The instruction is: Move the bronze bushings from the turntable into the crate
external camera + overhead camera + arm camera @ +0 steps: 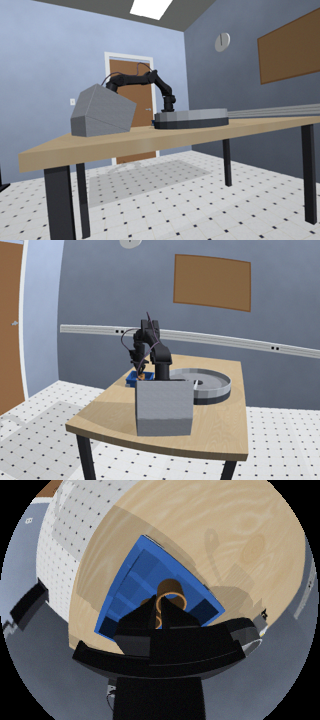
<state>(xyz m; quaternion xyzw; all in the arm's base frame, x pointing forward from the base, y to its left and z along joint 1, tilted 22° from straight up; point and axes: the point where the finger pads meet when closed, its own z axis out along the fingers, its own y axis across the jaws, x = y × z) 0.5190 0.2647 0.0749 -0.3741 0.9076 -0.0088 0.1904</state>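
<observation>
My gripper (140, 371) is shut on a bronze bushing (141, 376) and holds it just above the blue crate (139, 378) at the table's far left. In the wrist view the bronze bushing (170, 592) stands upright between my fingers, over the blue crate (155, 591). The grey turntable (204, 385) with a raised rim lies to the right of the arm's base; I see no bushing on the part of it in view. In the exterior view the turntable (191, 118) shows side-on and my gripper's fingers are hidden behind it.
A large grey block (164, 407) stands on the table in front of the arm and hides part of the crate and the turntable; it also shows in the exterior view (102, 111). The crate sits close to the table's left edge.
</observation>
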